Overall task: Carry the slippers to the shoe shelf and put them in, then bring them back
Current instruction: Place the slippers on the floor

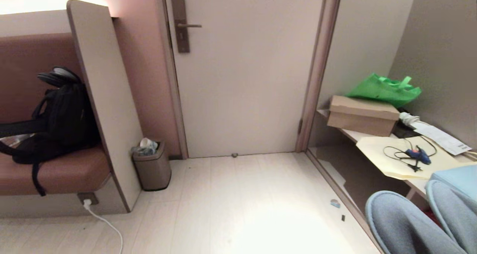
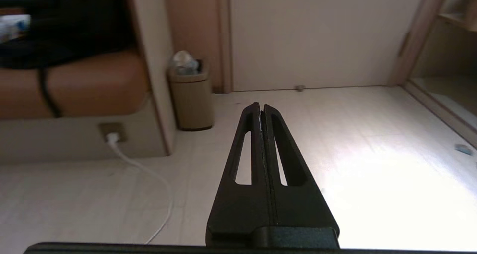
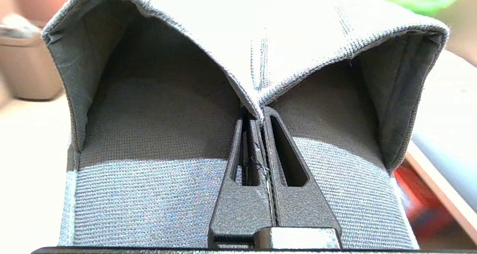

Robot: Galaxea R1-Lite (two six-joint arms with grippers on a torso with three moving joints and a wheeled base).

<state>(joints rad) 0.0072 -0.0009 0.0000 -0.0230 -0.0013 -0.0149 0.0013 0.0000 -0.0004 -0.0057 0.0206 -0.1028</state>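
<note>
Grey fabric slippers [image 3: 238, 41] hang pinched by their inner edges in my right end effector [image 3: 261, 114], beside the counter [image 1: 391, 160]; my left end effector [image 2: 261, 108] is pressed together, empty.

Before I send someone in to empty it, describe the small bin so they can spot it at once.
Face the pale door with the lever handle. Left of it a tall beige side panel ends a brown bench. The small bin stands on the floor between panel and door frame. It is a squat taupe box with crumpled rubbish showing at the top, the only container at floor level.
</note>
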